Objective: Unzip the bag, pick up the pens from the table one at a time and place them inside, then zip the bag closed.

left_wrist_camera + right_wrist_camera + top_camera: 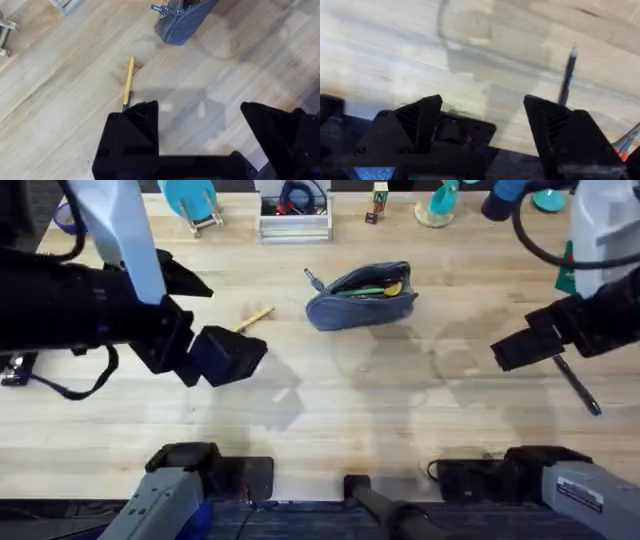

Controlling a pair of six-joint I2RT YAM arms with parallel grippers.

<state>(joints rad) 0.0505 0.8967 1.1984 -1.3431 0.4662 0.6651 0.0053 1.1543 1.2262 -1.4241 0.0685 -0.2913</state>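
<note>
The blue-grey bag [360, 298] lies at the table's [380, 410] centre back, its zipper open, with coloured pens showing inside. A tan-yellow pen [255, 318] lies to the bag's left. My left gripper [228, 356] hovers just in front of that pen. In the left wrist view the left gripper [200, 125] is open with nothing in it, the tan pen [128, 82] just beyond one finger and the bag [185, 20] farther off. A dark pen [578, 385] lies at the right, beside my right gripper [515, 350]. In the right wrist view the right gripper [485, 120] is open and empty above the dark pen [566, 80].
Along the back edge stand a whitish-grey box [293, 220] of small items, teal stands [190, 200] and a small round base [435, 218]. A purple roll [65, 215] sits at the far left. Bare wood lies between the two grippers.
</note>
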